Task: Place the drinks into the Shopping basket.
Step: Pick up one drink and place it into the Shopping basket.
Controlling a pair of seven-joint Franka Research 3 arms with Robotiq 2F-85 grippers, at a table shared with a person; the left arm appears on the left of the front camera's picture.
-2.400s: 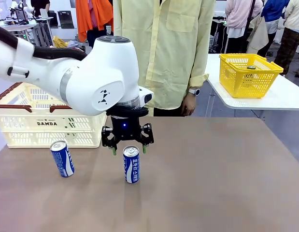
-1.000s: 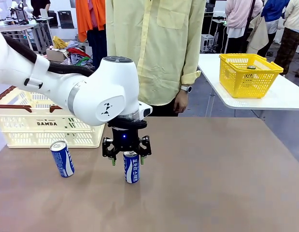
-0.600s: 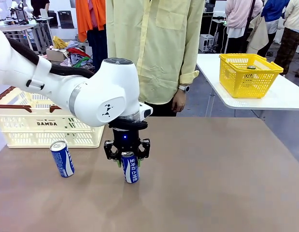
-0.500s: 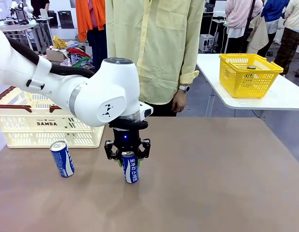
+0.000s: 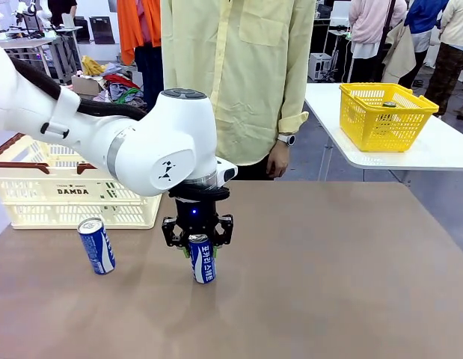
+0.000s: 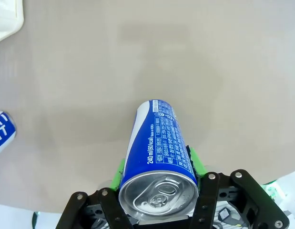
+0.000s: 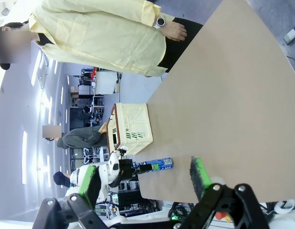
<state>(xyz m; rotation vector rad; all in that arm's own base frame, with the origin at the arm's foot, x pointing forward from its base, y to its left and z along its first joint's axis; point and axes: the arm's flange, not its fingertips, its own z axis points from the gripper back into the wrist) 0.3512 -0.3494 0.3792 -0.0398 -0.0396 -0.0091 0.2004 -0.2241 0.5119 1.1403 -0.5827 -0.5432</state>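
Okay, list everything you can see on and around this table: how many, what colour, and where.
Left can: one, blue-and-white, in front of the Shopping basket.
Middle can: one, blue-and-white, mid-table.
Shopping basket: one, cream-white, table's far left.
Yellow mesh basket: one, on the white side table.
Table: one, brown.
Person: one, pale yellow shirt, far side; hand hanging.
Left arm: white; jaws shut on the middle can's top.
Right jaws: open, green pads, holding nothing.
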